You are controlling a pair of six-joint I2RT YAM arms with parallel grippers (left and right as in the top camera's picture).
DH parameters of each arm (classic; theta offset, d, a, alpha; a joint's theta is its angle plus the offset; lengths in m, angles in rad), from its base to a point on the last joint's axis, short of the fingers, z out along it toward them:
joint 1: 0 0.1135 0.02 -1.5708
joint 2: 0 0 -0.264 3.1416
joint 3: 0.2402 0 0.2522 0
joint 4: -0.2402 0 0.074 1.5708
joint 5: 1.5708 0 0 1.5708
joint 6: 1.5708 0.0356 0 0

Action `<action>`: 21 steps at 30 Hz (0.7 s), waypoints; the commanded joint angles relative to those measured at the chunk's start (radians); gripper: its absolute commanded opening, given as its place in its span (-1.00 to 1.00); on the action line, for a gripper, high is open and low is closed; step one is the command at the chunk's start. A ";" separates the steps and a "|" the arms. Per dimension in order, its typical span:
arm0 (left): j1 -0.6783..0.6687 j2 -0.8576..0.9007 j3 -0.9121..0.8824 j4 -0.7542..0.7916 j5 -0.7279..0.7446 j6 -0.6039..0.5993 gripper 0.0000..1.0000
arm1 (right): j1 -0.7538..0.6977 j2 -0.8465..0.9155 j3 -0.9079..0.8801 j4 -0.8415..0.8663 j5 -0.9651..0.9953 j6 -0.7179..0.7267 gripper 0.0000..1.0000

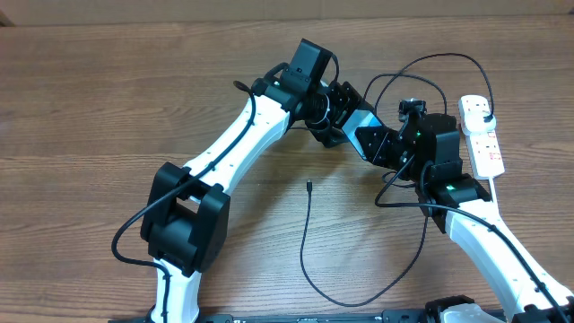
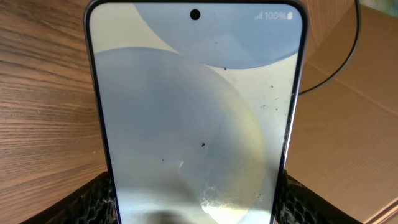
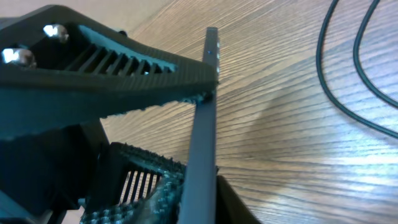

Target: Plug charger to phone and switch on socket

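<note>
Though partly overhead-hidden, phone point(image 2: 194, 118) screen (wrist-view) lit.

The overhead camera is looking straight down on the whole desk point(image 1: 81, 108). The left wrist camera is facing the phone point(image 2: 193, 118) screen very closely. The right wrist camera is seeing the same phone point(image 3: 202, 137) edge-on, also close.

Wood table point(image 1: 108, 90): charger point(image 1: 305, 242), socket point(image 1: 482, 135).
</note>
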 commanded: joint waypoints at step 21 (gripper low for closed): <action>0.006 -0.040 0.029 -0.003 -0.005 0.008 1.00 | 0.004 0.005 0.031 -0.044 0.153 0.018 -0.92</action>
